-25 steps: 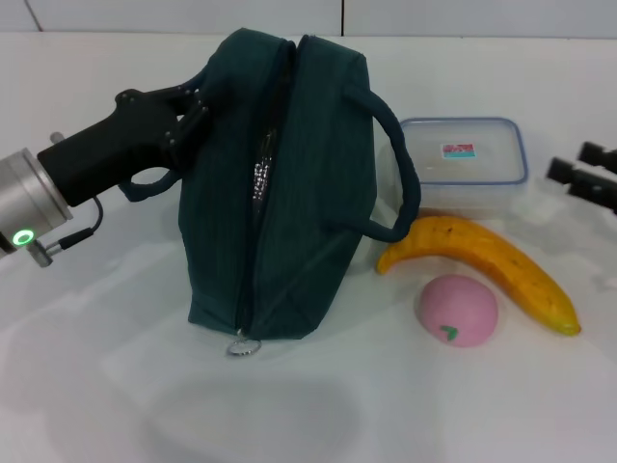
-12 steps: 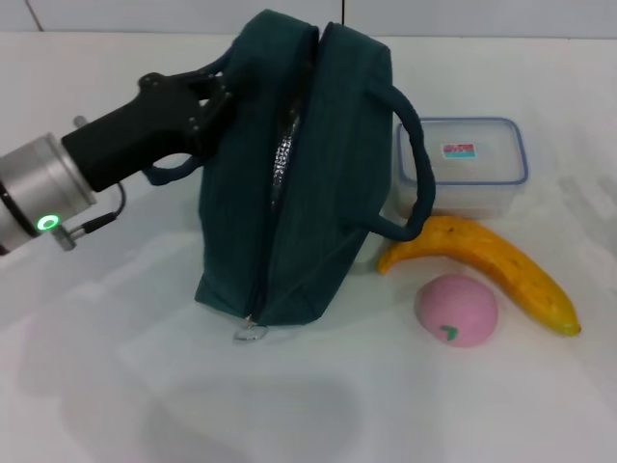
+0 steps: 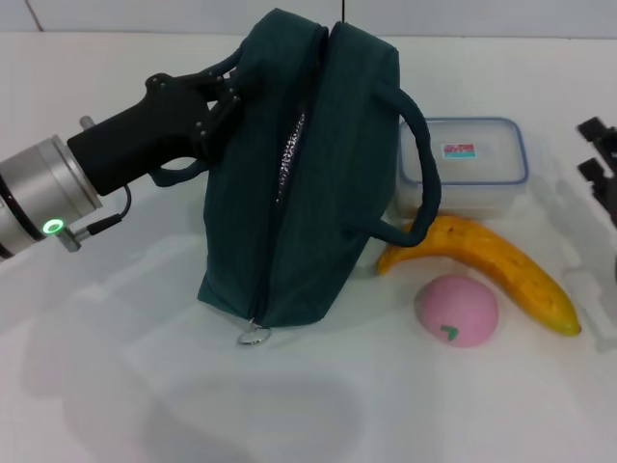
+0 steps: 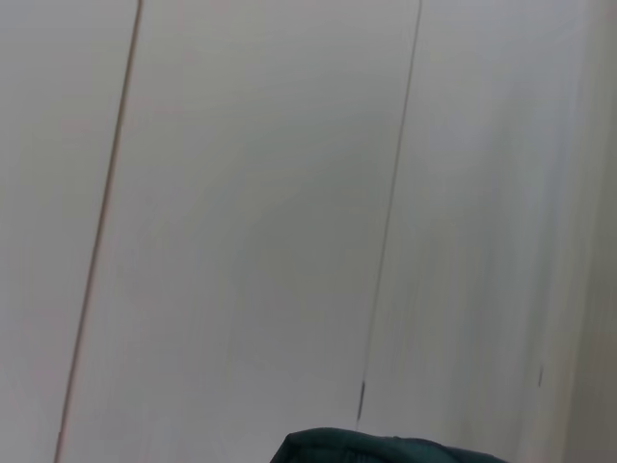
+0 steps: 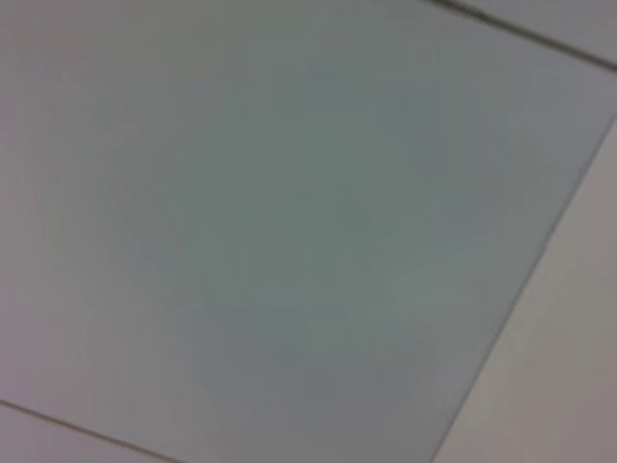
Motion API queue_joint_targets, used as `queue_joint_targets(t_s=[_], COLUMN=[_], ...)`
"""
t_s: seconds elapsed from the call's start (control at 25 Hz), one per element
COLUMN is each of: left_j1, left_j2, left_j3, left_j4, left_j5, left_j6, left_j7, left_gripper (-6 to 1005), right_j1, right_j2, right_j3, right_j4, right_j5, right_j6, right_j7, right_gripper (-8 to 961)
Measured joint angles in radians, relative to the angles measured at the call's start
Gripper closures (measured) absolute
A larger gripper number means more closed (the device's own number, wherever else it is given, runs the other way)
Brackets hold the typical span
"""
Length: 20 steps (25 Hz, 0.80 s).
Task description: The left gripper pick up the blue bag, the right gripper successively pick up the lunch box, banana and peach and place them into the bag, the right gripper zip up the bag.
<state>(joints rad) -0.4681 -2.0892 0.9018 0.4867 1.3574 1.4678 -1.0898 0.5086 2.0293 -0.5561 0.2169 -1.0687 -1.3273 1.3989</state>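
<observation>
The left gripper point(image 3: 224, 96) is at the left side of the blue bag point(image 3: 308, 183), up near its top. Its fingers are pinching the bag's near handle there, and the bag stands up tall on the table point(image 3: 116, 386), leaning a little toward the right. The zip runs down the middle of the bag toward the camera, and it is partly open, with a bit of silver showing inside. The ring pull point(image 3: 254, 337) rests on the table at the bag's front end.

The lunch box point(image 3: 465, 166) sits flat on the table just to the right of the bag, behind the other food. The bag's other handle point(image 3: 421, 174) loops out over the box's left edge. The long side of the box runs left to right. The banana point(image 3: 487, 265) lies in front of the box, and the peach point(image 3: 456, 310) sits just in front of the banana.

The right gripper point(image 3: 600, 164) peeks in at the right edge of the head view, level with the lunch box. Its fingers are spread. It is the arm closer to the box, and I think the box comes first. The box lies to the left of those fingers, with bare table between them. So the right arm has to reach left, then carry the box further left to the bag's opening.
</observation>
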Motion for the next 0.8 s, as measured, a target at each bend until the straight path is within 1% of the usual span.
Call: queue_joint_targets(t_s=[0.16, 0.48, 0.72, 0.8], left_j1=[0.003, 0.007, 0.005, 0.003], left_j2=[0.000, 0.004, 0.004, 0.002], left_j3=[0.000, -0.006, -0.006, -0.004], left_j4=[0.000, 0.008, 0.009, 0.006], left_j5=[0.000, -0.001, -0.002, -0.005], left_j6=[0.017, 0.059, 0.061, 0.061], left_j7=[0.000, 0.001, 0.015, 0.022], left_gripper=[953, 953, 953, 954], right_j1=[0.020, 0.034, 0.060, 0.067], right_j2=[0.000, 0.000, 0.000, 0.000], right_j3=[0.041, 0.253, 0.280, 0.303], right_j4=[0.017, 0.053, 0.068, 0.075], right_j5=[-0.045, -0.261, -0.287, -0.295], right_j6=[0.030, 0.117, 0.160, 0.180], right_j7=[-0.001, 0.005, 0.005, 0.005], right_gripper=[102, 104, 113, 116])
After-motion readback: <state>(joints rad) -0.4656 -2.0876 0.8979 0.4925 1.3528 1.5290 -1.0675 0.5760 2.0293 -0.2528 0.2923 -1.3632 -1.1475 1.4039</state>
